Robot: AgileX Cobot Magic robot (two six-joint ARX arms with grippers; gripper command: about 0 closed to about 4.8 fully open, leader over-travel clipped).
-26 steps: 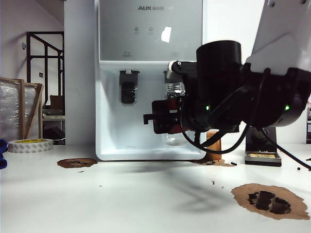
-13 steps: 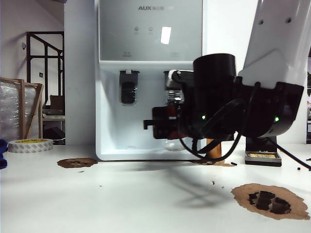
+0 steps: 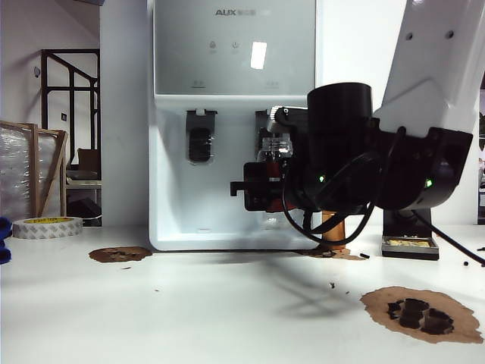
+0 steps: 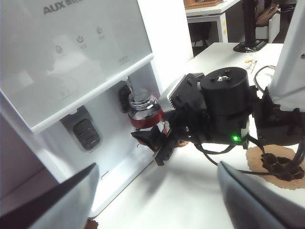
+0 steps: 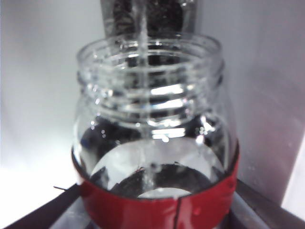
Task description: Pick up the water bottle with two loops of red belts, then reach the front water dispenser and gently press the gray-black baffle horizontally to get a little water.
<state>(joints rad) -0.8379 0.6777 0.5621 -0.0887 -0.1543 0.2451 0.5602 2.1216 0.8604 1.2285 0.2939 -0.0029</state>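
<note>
The water bottle (image 3: 274, 148), a clear jar with red bands, is in the recessed bay of the white water dispenser (image 3: 227, 76). My right gripper (image 3: 261, 188) is shut on its red-banded body. In the right wrist view the bottle (image 5: 152, 124) fills the frame. A thin water stream (image 5: 143, 28) falls into its mouth, and the gray-black baffle (image 5: 152, 16) is right behind the rim. The left wrist view shows the bottle (image 4: 143, 107) against the dispenser (image 4: 71, 57). My left gripper (image 4: 157, 210) is open and holds nothing, off to the side.
The dispenser's left-hand paddle (image 3: 201, 140) is untouched. A tape roll (image 3: 47, 226) lies at the far left. Brown patches (image 3: 120, 254) mark the table, one of them (image 3: 420, 312) with dark pieces. A copper-brown cylinder (image 3: 332, 227) and a black stand base (image 3: 409, 243) are behind my right arm.
My right arm has carried the bottle slightly right and deeper into the bay, up against the right-hand paddle. The left arm has not moved.
</note>
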